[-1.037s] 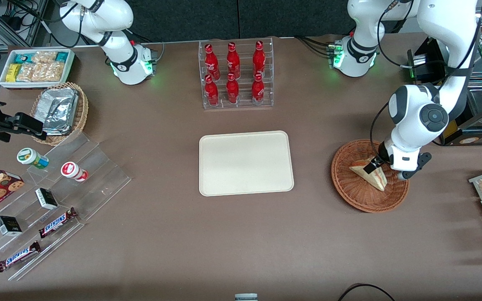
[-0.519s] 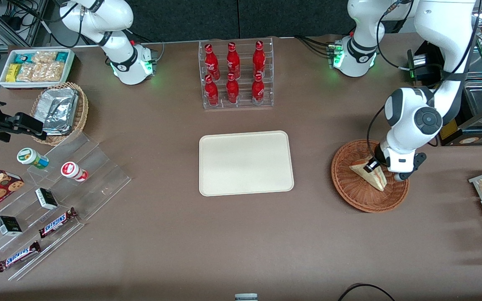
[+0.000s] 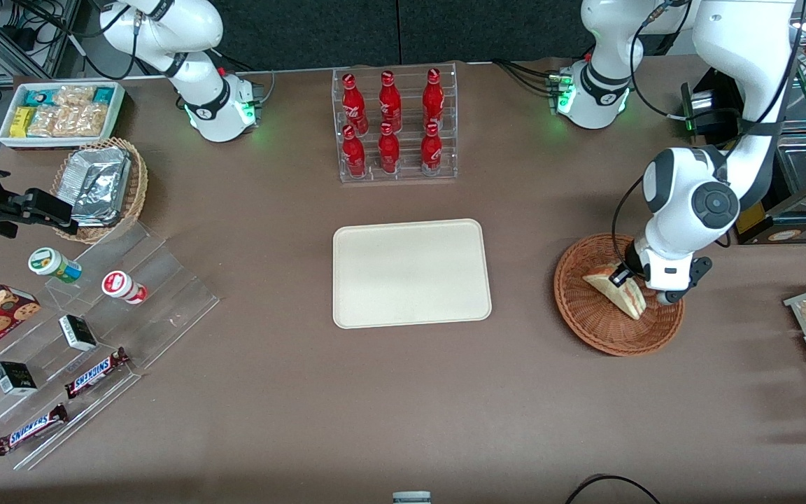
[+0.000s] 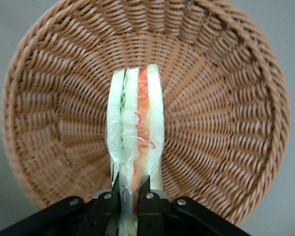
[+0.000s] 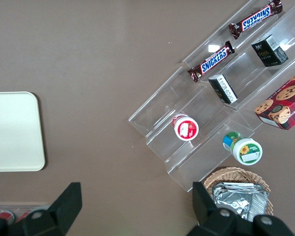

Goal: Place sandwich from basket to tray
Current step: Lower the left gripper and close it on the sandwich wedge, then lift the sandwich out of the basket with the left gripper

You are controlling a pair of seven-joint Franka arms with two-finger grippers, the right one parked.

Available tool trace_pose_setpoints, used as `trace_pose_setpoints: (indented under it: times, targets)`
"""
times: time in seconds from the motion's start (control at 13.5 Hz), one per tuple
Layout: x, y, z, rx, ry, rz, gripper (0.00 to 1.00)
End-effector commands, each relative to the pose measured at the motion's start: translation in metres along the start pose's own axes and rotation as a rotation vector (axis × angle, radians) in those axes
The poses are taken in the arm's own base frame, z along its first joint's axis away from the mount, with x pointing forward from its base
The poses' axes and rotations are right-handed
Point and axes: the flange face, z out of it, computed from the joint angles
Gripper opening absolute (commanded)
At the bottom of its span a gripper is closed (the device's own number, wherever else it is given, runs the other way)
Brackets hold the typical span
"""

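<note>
Sandwich (image 4: 135, 142) is pinched at its wrapped end by our gripper (image 4: 131, 206), wedge over the basket (image 4: 226, 123) interior. We note the tray (image 3: 411, 273) well apart, toward the parked arm's end.

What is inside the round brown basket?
Only the sandwich, in clear wrap, is in the basket. The gripper is shut on its edge. Weave shows all around it; the weave right under the sandwich is covered.
</note>
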Motion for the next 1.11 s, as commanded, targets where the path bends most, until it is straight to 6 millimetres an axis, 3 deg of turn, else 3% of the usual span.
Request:
trace_pose_setpoints:
  times: [0.0,0.15,0.37,0.59,0.74,0.89,1.04]
  targets:
    - [-0.002,0.0,-0.058,0.043,-0.002,0.065,0.0]
    - [-0.011,0.003,-0.094,0.07,-0.016,0.085,0.0]
    - [-0.052,0.048,-0.124,0.091,-0.026,0.189,0.0]
    - [-0.113,0.097,-0.152,0.119,-0.049,0.315,0.0]
    - [-0.16,0.133,-0.153,0.111,-0.055,0.389,0.0]
    - [-0.211,0.171,-0.142,0.115,-0.063,0.479,0.0]
    - [-0.246,0.203,-0.126,0.112,-0.05,0.523,0.0]
